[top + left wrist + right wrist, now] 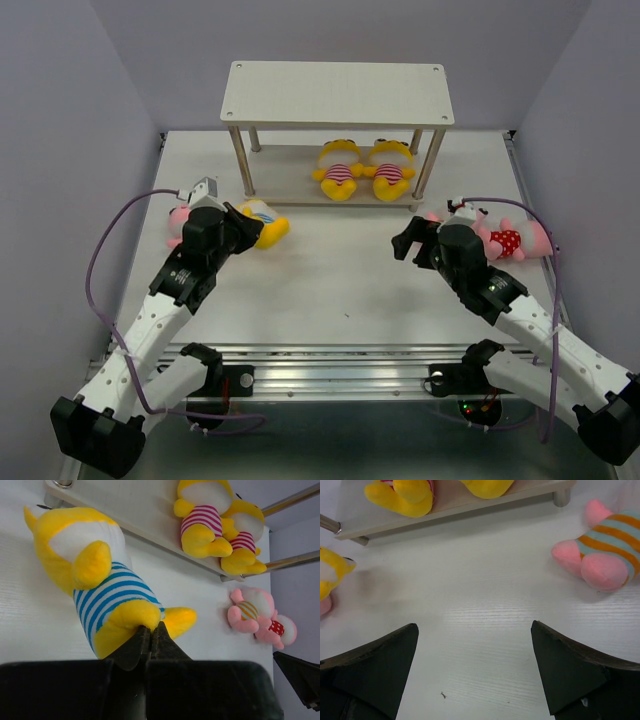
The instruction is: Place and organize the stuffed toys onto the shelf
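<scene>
Left pincer (150,632), pinched shut on a foot of the blue-striped yellow toy (102,587), sits just before the shelf (338,95), at its left end. The toy's body points shelfward. Right pincer (475,665) gapes wide, empty.

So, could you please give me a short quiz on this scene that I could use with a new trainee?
1. True or false: the left gripper is shut on the blue-striped yellow toy.
2. How many toys sit on the lower board of the shelf? A one, B two, C three.
3. Fill in: the right gripper is ___ and holds nothing.
Key: 1 true; 2 B; 3 open.
</scene>
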Controlling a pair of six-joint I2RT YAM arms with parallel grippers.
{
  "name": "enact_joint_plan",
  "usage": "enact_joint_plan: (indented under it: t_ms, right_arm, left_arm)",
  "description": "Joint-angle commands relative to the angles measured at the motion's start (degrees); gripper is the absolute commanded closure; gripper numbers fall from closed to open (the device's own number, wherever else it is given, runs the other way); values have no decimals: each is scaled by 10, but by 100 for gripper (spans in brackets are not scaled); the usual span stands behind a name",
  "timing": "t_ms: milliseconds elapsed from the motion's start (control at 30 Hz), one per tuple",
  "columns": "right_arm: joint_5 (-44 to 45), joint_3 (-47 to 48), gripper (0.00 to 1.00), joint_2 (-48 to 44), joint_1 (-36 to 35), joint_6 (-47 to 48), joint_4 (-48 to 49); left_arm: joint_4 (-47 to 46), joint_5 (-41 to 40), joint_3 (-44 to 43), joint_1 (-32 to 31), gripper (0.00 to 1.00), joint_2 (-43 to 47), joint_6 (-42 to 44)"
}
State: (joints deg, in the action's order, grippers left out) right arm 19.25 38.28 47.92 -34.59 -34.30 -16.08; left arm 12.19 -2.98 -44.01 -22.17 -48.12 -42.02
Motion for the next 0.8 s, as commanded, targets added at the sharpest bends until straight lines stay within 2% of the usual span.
enact_joint_plan:
  t_ms: [0, 167, 500, 767]
  right_arm:
    - [18, 1, 0, -10, -5, 14, 7]
    - [24, 3, 0, -13, -5, 20, 7]
    - [40, 9, 0, -19, -5, 33, 7]
    - [47, 14, 0, -20, -5, 42, 6]
  left_arm:
    - [-71, 21, -47, -5, 100, 2, 30]
    - [-96, 48, -70, -5, 100, -21, 58]
    - [-145, 94, -93, -5, 100, -72, 57]
    - [-192, 90, -97, -6, 100, -102, 70]
